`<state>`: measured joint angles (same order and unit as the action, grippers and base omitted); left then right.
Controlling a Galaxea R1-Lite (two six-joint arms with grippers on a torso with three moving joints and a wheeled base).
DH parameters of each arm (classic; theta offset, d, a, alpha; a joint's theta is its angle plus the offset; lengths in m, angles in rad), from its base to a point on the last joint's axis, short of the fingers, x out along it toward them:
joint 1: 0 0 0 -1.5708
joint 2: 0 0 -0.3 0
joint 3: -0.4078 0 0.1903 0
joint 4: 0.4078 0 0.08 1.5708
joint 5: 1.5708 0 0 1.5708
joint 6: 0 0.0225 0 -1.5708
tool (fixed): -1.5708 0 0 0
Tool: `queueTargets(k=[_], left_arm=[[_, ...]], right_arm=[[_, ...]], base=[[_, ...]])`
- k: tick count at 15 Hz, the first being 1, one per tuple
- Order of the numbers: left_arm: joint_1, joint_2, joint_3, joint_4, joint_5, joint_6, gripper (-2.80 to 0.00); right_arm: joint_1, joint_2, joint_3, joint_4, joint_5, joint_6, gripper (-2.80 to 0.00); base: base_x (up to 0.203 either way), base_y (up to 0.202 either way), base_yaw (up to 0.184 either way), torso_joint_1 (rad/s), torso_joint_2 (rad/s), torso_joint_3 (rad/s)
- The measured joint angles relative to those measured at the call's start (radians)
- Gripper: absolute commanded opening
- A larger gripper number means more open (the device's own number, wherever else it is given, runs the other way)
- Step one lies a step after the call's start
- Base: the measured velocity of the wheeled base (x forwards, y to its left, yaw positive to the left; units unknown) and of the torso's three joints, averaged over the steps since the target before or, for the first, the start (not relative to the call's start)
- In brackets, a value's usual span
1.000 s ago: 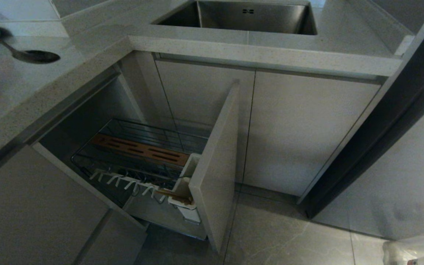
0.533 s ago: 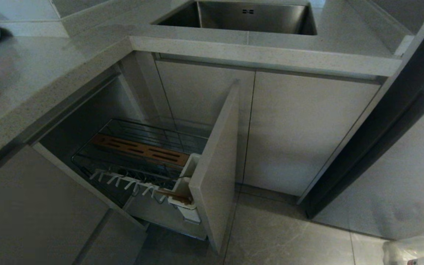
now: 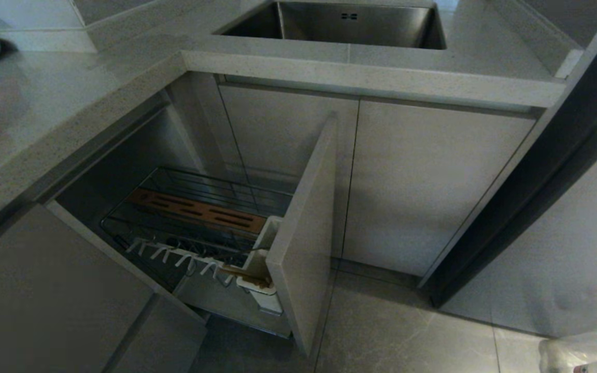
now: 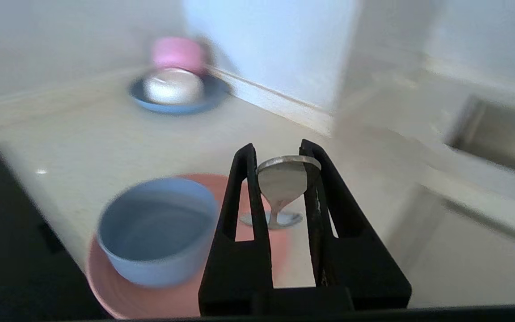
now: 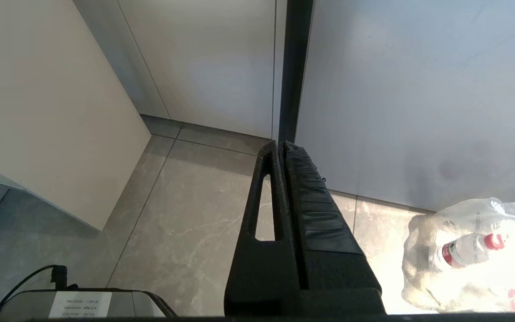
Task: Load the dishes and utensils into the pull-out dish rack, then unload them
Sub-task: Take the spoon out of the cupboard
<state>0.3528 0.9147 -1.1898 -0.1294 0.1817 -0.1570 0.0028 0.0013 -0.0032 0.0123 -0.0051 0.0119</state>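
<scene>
Bowl [image 4: 157,230] on plate [image 4: 123,290] (on counter [image 4: 83,143]); chopsticks [image 3: 244,273] in utensil cup [image 3: 263,290], rack [image 3: 195,217] front.

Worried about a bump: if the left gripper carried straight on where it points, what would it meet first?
Probably the bare countertop by the white wall; the left gripper holds a metal utensil. Depth is unclear.

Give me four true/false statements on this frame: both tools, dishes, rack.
1. The left tool is shut on a small silver metal spoon. True.
2. The matte blue-grey bowl sits in the dark wire pull-out rack. False: it sits on the flat salmon-pink round plate on the counter.
3. The right tool is open. False: it is shut and empty, above the floor.
4. The tan wooden chopsticks rest in the rack's white utensil cup. True.
</scene>
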Motion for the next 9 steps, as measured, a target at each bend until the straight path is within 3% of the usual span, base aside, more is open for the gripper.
queueTargets(k=[5,9], left_arm=[[0.085,0.081,0.047,-0.097,-0.007,-0.091,-2.80],[0.117,0.127,0.128,-0.304,-0.009,-0.109,-2.80]], right_arm=[[0.000,0.000,0.000,0.000,0.000,0.000,-2.80],[0.000,0.000,0.000,0.000,0.000,0.000,-2.80]], base=[[0.000,0.000,0.000,0.000,0.00,0.000],[0.000,0.000,0.000,0.000,0.00,0.000]])
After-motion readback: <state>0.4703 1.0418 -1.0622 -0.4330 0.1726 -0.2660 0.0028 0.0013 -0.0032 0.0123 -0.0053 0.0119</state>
